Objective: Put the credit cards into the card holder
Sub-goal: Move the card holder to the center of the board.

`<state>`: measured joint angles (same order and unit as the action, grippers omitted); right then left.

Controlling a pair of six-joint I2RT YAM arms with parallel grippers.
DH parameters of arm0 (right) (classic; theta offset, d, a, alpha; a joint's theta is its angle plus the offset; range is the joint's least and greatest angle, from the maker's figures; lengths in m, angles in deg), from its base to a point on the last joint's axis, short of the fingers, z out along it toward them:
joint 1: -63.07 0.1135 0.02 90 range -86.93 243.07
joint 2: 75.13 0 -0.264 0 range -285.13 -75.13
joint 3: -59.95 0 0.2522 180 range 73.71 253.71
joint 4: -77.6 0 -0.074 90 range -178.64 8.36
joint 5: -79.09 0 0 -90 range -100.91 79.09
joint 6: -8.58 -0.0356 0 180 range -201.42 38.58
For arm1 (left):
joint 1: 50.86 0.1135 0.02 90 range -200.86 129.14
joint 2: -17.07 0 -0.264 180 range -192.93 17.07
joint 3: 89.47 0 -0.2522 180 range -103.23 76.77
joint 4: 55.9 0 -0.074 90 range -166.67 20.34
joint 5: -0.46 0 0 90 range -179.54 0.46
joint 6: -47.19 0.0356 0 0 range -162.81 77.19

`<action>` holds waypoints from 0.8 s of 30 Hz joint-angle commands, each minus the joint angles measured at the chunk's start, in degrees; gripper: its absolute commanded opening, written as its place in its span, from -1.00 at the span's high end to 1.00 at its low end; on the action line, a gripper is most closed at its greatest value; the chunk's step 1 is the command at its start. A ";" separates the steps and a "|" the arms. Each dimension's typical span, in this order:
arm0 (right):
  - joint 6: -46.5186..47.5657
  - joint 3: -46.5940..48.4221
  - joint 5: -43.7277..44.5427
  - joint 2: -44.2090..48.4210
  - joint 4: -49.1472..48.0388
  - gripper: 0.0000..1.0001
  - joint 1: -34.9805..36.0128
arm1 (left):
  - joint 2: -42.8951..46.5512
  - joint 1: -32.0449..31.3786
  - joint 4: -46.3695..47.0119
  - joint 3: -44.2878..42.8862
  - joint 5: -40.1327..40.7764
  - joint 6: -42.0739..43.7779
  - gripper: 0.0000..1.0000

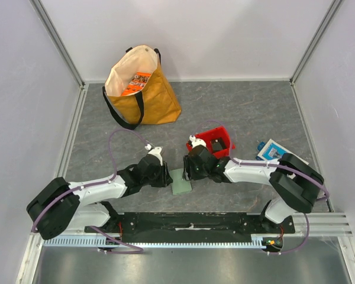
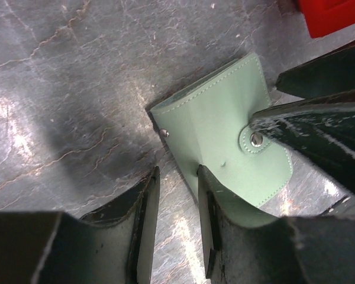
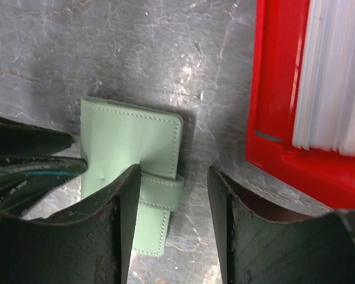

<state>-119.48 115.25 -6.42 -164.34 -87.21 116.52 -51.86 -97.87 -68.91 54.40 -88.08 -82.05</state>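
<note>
The card holder lies flat on the table between my two grippers. This pale-green wallet is folded shut, its strap snapped down over the front, so its pockets are hidden. The credit cards are in the red bin. My left gripper is open with only bare table between its fingers, its right finger over the holder's near edge. My right gripper is also open and grips nothing; it hangs over the holder, with the strap end poking past its left finger.
A red bin stands just behind the right gripper; in the right wrist view the red bin holds a whitish stack seen edge-on. A blue-and-white box lies at the right. A tan tote bag stands at the back left.
</note>
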 commanded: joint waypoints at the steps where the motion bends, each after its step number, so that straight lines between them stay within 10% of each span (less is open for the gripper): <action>1: 0.62 4.86 7.54 -4.38 7.78 -0.13 2.53 | -3.49 -0.19 2.05 1.80 0.04 -2.59 0.21; 24: -16.07 -0.67 12.91 -5.71 8.41 0.10 18.79 | -7.80 -0.19 6.54 3.56 -4.97 -3.29 0.33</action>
<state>-130.17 118.02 14.71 -167.60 -85.20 128.91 -56.40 -97.50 -60.19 55.53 -90.49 -83.86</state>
